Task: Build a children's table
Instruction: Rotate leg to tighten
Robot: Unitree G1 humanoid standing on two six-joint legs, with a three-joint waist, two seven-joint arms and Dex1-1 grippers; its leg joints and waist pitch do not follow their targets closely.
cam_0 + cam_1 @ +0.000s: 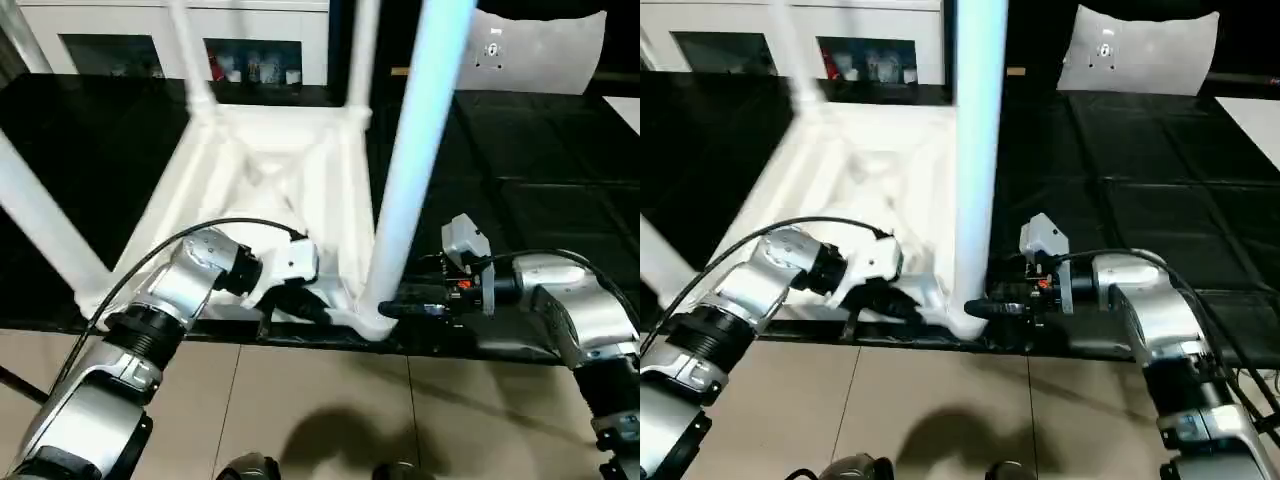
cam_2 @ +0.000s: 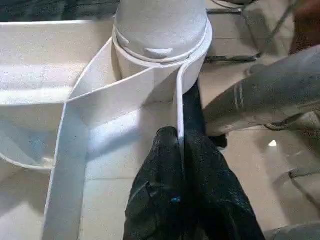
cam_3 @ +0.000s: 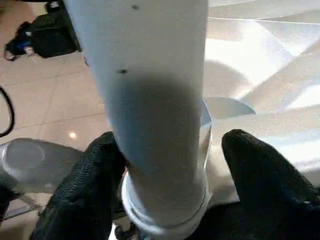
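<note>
The children's table lies upside down on the black pad, its white top point(image 1: 270, 170) showing the ribbed underside. Its legs stand upright in the corner sockets. The near-right leg point(image 1: 410, 150) rises from its socket point(image 2: 160, 45) at the pad's front edge. My left gripper point(image 1: 300, 300) is shut on the top's thin rim point(image 2: 179, 100) just beside that socket. My right gripper point(image 1: 405, 305) stands open around the base of that leg point(image 3: 150, 100). One finger point(image 3: 95, 175) touches the leg and the other finger point(image 3: 255, 165) stands a little off it.
Another leg point(image 1: 40, 220) slants up at the near left, and two more point(image 1: 190, 60) stand at the far corners. A white panel point(image 1: 540, 50) lies at the back right of the black pad point(image 1: 520, 180). Tiled floor point(image 1: 330, 400) begins right at the pad's front edge.
</note>
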